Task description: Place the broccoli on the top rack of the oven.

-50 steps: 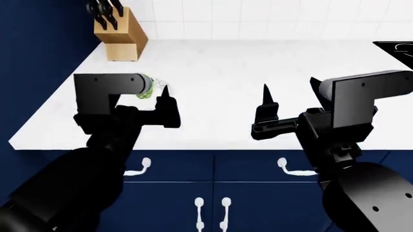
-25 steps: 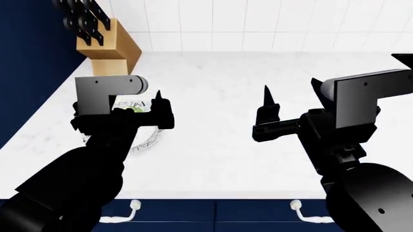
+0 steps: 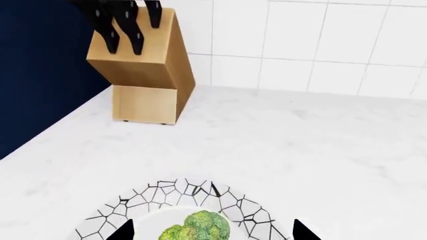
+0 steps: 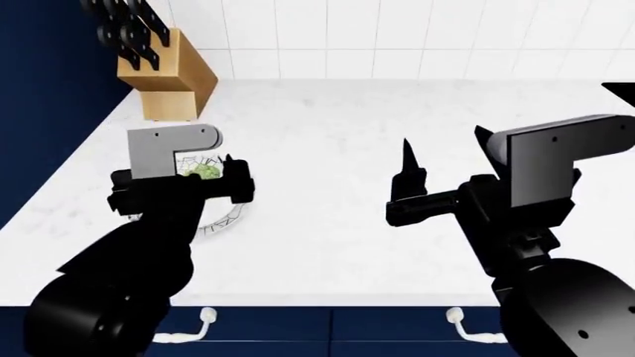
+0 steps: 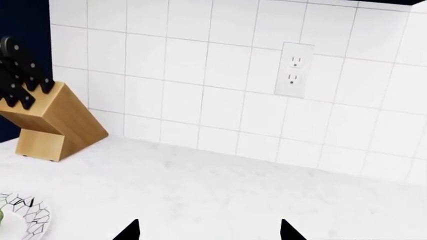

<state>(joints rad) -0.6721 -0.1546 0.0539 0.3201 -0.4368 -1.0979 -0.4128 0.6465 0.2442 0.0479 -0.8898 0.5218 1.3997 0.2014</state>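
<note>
Broccoli (image 3: 197, 229) sits on patterned plate (image 3: 160, 192), well in front of knife block (image 3: 141, 67). I hold left gripper (image 3: 210, 231) spread, tips flanking floret; right gripper (image 5: 208, 229) spread, empty. Looks light, crumbly — I'd pinch gently across head.

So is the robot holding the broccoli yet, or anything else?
No, nothing is held. The left gripper is open with its fingertips either side of the broccoli on the plate. The right gripper is open over bare counter.

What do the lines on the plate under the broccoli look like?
The plate is white with black crackle lines, like a web, around its rim. The left wrist view shows it best, under the broccoli.
</note>
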